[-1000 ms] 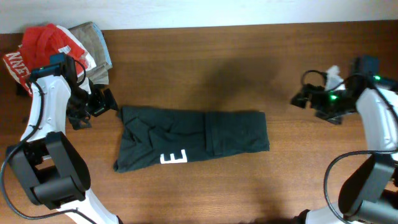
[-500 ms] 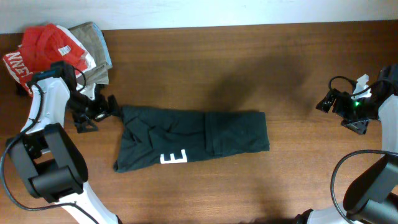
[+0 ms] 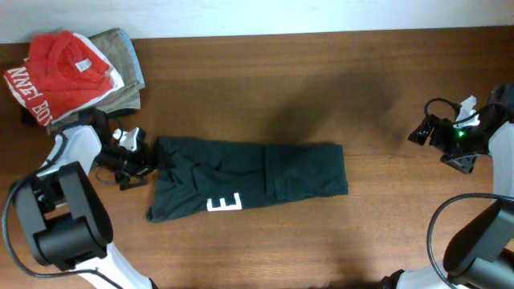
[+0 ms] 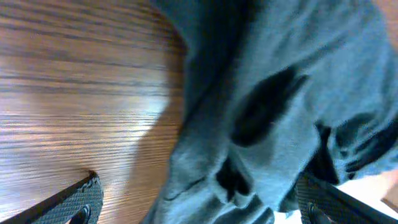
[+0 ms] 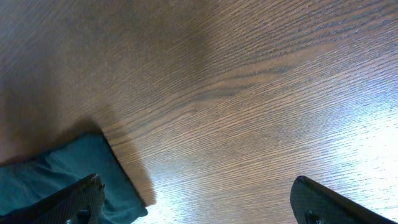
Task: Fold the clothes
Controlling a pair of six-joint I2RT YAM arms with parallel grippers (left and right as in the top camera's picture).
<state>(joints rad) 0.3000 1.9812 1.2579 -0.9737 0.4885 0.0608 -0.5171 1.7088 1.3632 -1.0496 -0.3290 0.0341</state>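
The clothes, a dark green-black T-shirt (image 3: 249,172), lie folded into a long strip across the table's middle, with a white letter E (image 3: 225,204) on the front edge. My left gripper (image 3: 141,156) is open at the shirt's crumpled left end. In the left wrist view rumpled fabric (image 4: 267,124) fills the space between the wide-apart fingertips (image 4: 81,200), and the left gripper (image 4: 199,208) is not closed on it. My right gripper (image 3: 419,132) hangs open far to the right, apart from the shirt. The right wrist view shows the right gripper (image 5: 199,205) over bare wood, with the shirt's right corner (image 5: 62,174) by its left finger.
A red shirt with white lettering (image 3: 60,64) lies on a folded khaki garment (image 3: 120,48) at the back left corner of the wooden table (image 3: 281,72), just behind my left arm. The table's far edge runs along the top.
My left gripper has dropped from beside the red shirt toward the front, reaching the dark shirt's left end. The right arm pulled back to the right, then stayed still.
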